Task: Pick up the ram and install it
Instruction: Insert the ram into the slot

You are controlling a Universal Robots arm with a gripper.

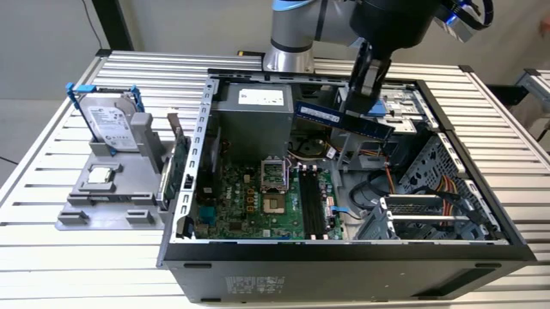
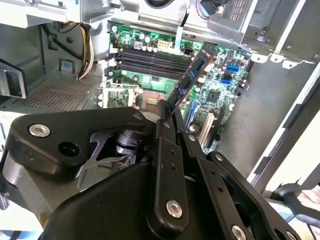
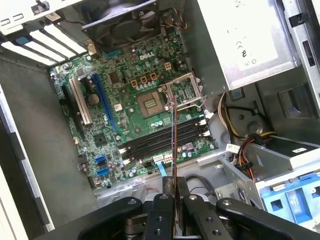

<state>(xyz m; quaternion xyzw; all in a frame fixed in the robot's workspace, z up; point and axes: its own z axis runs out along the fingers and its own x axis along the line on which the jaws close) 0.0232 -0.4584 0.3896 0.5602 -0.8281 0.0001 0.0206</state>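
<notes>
The ram (image 1: 344, 120), a long dark-blue stick with a white label, hangs over the open computer case (image 1: 344, 251), above its back half. My gripper (image 1: 365, 103) is shut on it from above, near its middle. In the second wrist view the ram (image 2: 192, 77) juts out from between the black fingers (image 2: 162, 150), slanting over the green motherboard. The first wrist view has the ram (image 3: 173, 145) edge-on as a thin line rising from the gripper (image 3: 174, 187), above the black memory slots (image 3: 165, 140). Those slots (image 1: 311, 206) lie lower in the case, well apart from the stick.
A silver hard drive in a blue frame (image 1: 112, 122) stands in a grey holder on the exterior view's left, outside the case. A green card (image 1: 178, 168) stands along the case's left wall. The power supply (image 1: 257, 112), drive cage (image 1: 429, 212) and cables (image 1: 429, 187) crowd the inside.
</notes>
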